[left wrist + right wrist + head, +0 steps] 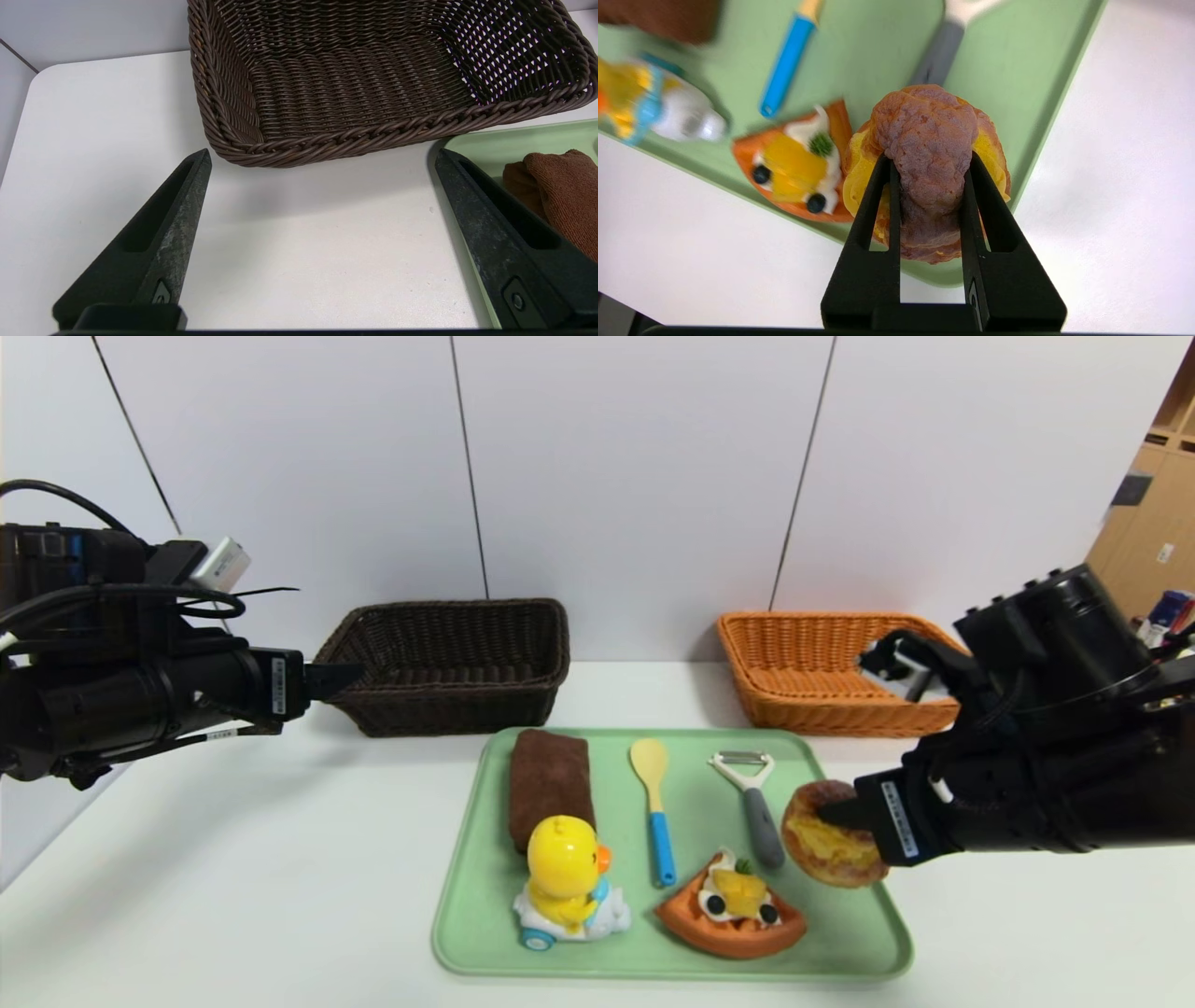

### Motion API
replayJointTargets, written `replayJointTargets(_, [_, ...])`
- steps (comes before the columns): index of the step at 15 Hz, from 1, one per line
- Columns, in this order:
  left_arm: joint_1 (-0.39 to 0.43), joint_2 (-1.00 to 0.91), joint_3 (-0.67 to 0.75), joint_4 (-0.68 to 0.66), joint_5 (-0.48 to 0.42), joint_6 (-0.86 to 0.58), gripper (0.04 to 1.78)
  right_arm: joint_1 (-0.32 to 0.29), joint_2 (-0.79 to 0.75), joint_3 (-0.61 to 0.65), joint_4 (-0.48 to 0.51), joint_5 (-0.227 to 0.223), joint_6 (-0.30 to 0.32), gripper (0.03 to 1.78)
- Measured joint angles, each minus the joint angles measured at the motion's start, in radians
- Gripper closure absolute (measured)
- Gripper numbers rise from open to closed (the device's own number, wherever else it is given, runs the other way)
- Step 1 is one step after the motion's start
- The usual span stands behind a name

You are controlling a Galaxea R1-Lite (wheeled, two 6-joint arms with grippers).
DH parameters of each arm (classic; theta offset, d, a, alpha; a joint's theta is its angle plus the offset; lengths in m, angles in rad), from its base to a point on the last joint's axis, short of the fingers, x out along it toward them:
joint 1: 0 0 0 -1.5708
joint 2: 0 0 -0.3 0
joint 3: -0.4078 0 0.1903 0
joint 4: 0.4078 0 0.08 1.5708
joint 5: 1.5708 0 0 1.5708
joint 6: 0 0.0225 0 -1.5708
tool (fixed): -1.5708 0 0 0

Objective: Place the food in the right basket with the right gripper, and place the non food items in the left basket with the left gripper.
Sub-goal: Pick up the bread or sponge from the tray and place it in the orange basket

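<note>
Here, right gripper (930, 186) jaws clamped on bun (930, 154) above tray (485, 933), left gripper (322, 158) jaws wide.

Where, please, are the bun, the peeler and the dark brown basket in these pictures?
bun (931, 140): right wrist view, on its browned top crust.
peeler (761, 826): head view, on its grey handle.
dark brown basket (355, 137): left wrist view, on its braided near rim.

You're looking at a lab-style test bench: a bare white table (233, 859) against plain grey wall panels (635, 476), with wooden shelving (1153, 513) at the right.
</note>
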State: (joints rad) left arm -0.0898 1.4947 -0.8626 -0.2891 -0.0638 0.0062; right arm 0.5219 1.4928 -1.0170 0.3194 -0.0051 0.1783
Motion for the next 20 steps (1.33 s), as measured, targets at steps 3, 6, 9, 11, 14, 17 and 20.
replayJointTargets(3, [0.0,-0.012,0.003,-0.001,0.0,-0.002,0.13,-0.088,-0.041,-0.076,-0.103,-0.002,-0.067,1.43])
replayJointTargets(6, [0.0,-0.026,0.013,0.0,-0.002,-0.003,0.13,-0.246,0.014,-0.171,-0.217,-0.004,-0.187,1.43])
replayJointTargets(9, [0.001,-0.033,0.021,-0.002,-0.004,0.0,0.13,-0.362,0.133,-0.324,-0.215,-0.002,-0.215,1.43])
replayJointTargets(11, [0.0,-0.036,0.022,-0.003,-0.004,0.001,0.13,-0.417,0.236,-0.487,-0.149,-0.003,-0.217,1.43])
replayJointTargets(14, [-0.001,-0.039,0.023,-0.003,-0.004,0.001,0.13,-0.48,0.41,-0.727,0.013,-0.013,-0.217,1.44])
replayJointTargets(17, [0.0,-0.04,0.024,-0.004,-0.002,-0.001,0.13,-0.531,0.536,-0.8,0.077,-0.046,-0.218,1.44])
replayJointTargets(20, [0.0,-0.04,0.028,-0.004,-0.001,-0.002,0.13,-0.557,0.589,-0.794,0.077,-0.049,-0.221,1.44])
